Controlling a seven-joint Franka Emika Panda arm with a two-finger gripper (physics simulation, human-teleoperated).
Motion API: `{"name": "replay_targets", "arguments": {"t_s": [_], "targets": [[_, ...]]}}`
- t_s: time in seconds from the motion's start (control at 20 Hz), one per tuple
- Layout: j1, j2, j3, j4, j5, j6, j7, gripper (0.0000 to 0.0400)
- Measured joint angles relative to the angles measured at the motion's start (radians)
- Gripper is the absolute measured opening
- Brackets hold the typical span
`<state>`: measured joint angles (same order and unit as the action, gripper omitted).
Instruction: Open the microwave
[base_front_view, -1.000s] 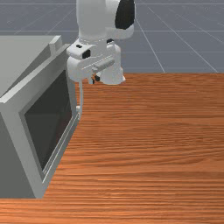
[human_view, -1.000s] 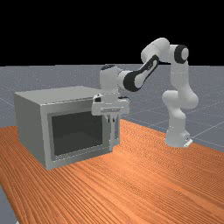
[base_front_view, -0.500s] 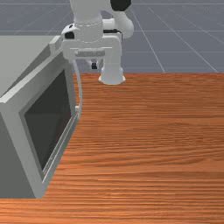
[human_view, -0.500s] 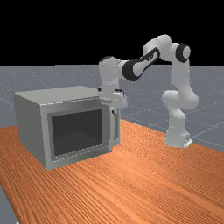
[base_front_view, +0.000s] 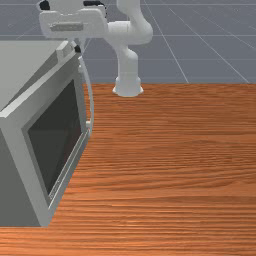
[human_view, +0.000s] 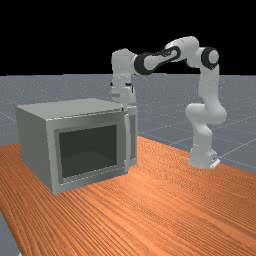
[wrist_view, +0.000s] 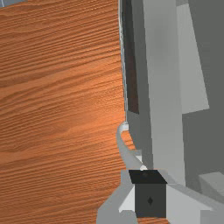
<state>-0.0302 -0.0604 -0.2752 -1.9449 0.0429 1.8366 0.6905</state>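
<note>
Microwave: grey box (human_view: 35, 142) at the left and middle-left of the far view; in the front view it runs off the left edge.
Door: looks ajar, its handle-side edge standing out from the box front.
Window: dark pane (human_view: 89, 151) set in the door, left of the middle in the far view, lower left in the front view.
Handle: pale, slim, upright bar (human_view: 127, 145) along the door's edge, near the middle of the far view; it bows outward in the front view.
Gripper: upper left of the front view (base_front_view: 77, 48), pointing down, right by the handle's upper end; whether they touch, I cannot tell.
Grip: open or closed, I cannot tell.
Arm: white and grey (human_view: 183, 48), from its base at the far view's right across the upper part to the middle.
Table: orange-brown wood (human_view: 175, 215), lower part of both outside views.
Floor: grey with pale lines (base_front_view: 205, 40), top of the front view.
</note>
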Motion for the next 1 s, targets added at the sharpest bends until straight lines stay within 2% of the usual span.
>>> {"name": "replay_targets", "arguments": {"t_s": [0.15,0.3,0.65,0.75,0.85,1.0], "targets": [[-0.030,-0.010,-0.033,0.012,-0.004,0.029,-0.007,0.0000],[-0.058,0.048,-0.054,0.023,-0.005,0.069,-0.009,0.0000],[-0.037,0.125,-0.050,0.040,-0.007,0.131,-0.007,0.0002],[-0.047,0.121,-0.035,0.035,-0.005,0.139,-0.006,0.0017],[-0.069,0.110,-0.001,0.018,0.002,0.154,-0.005,0.0000],[-0.079,0.094,0.069,0.001,0.008,0.166,0.024,0.0000]]}}
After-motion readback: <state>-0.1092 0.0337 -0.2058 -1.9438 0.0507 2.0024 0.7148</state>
